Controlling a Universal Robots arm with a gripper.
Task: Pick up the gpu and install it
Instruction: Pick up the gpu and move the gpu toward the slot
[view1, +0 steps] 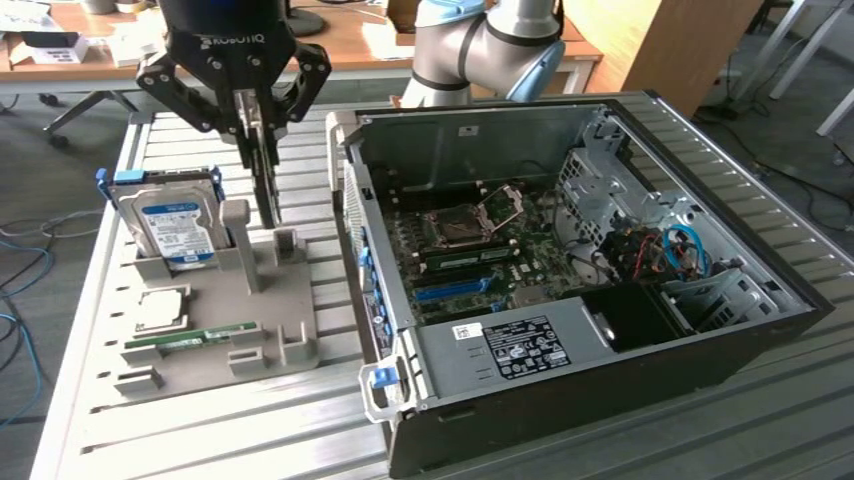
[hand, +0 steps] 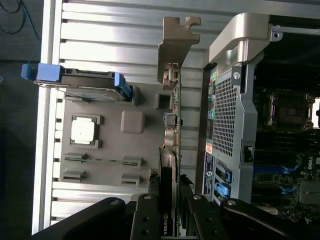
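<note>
"Slatted table (view1: 200, 440), tray (view1: 287, 310) and case (view1: 601, 390) on it. Tool status?"

"I've got the gripper (view1: 258, 135) pinched partway closed on the gpu (view1: 270, 190). Card hangs edge-on over the tray, just beside the case."

"Risk?"

"1 thin-edge grip. It could slip or swing, and the bracket (hand: 176, 45) could clip the case wall."
</note>
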